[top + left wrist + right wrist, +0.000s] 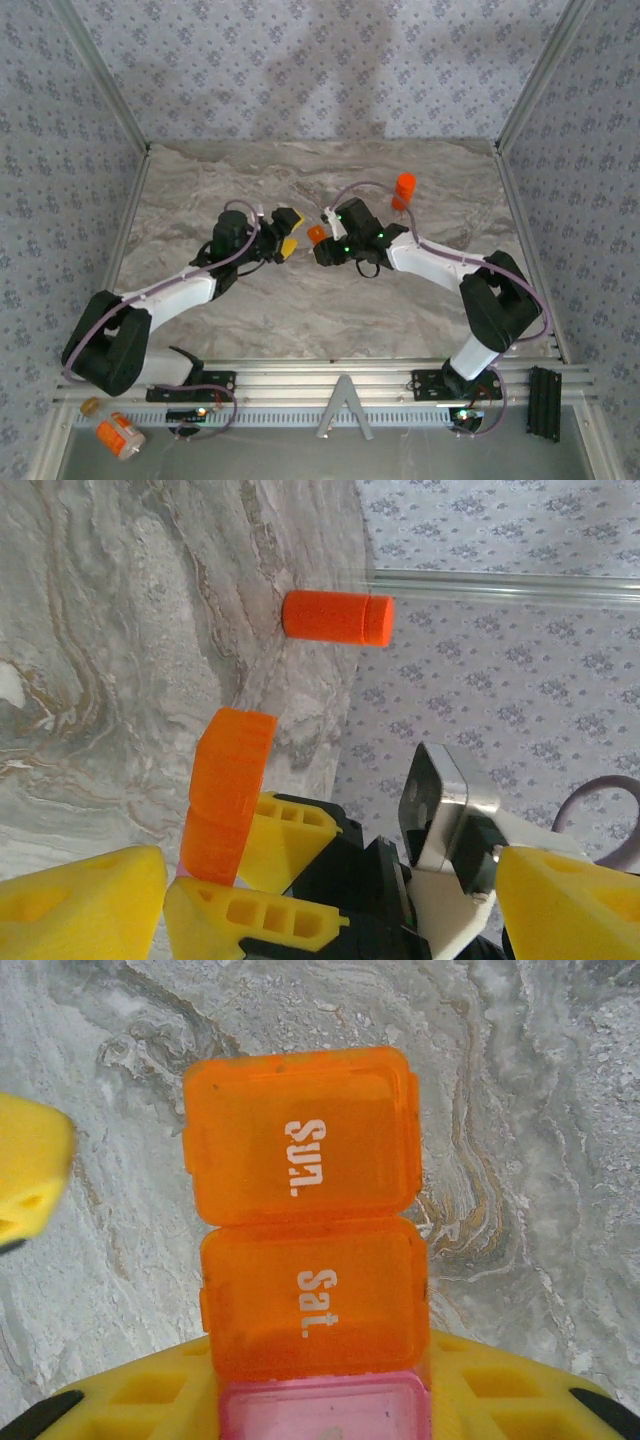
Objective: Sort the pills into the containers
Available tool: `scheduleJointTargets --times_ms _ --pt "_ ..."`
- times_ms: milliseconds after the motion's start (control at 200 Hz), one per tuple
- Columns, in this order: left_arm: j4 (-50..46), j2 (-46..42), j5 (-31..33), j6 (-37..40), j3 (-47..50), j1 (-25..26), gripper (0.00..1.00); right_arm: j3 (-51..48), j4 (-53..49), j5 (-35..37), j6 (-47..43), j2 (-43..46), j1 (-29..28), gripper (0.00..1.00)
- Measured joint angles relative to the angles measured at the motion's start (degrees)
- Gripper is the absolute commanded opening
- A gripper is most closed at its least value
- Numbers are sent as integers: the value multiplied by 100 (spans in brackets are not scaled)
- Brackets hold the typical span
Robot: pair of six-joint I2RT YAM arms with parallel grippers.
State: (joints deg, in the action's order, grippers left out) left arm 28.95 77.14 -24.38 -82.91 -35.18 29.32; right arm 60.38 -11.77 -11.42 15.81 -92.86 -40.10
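Note:
My right gripper is shut on a small orange box, a strip of compartments. Its two orange lids read "Sun." and "Sat."; a pink compartment sits between the yellow fingers. All lids are shut and the pills are hidden. My left gripper stands open just left of the box, facing it and apart from it. In the left wrist view the box shows edge-on, held by the right gripper's fingers. An orange capped pill bottle stands upright on the marble table, behind the right gripper.
A clear bottle with an orange label lies on the ledge below the table's near edge, at the far left. A black block sits at the near right. Patterned walls close in the table at the back and both sides.

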Motion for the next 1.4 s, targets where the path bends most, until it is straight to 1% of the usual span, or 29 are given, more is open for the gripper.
scheduleJointTargets --times_ms 265,465,904,1179,1399 --pt "341 354 37 -131 -212 214 80 -57 33 -2 4 48 0 43" --pt "450 446 57 -170 -326 313 80 -57 107 -9 24 48 0 43" --pt "402 472 299 -133 -328 334 76 -138 177 -44 48 48 50 43" --pt "385 485 321 -90 -328 334 76 -142 184 -50 114 55 48 43" --pt "385 667 334 -57 -363 356 76 -144 234 -66 133 63 48 42"
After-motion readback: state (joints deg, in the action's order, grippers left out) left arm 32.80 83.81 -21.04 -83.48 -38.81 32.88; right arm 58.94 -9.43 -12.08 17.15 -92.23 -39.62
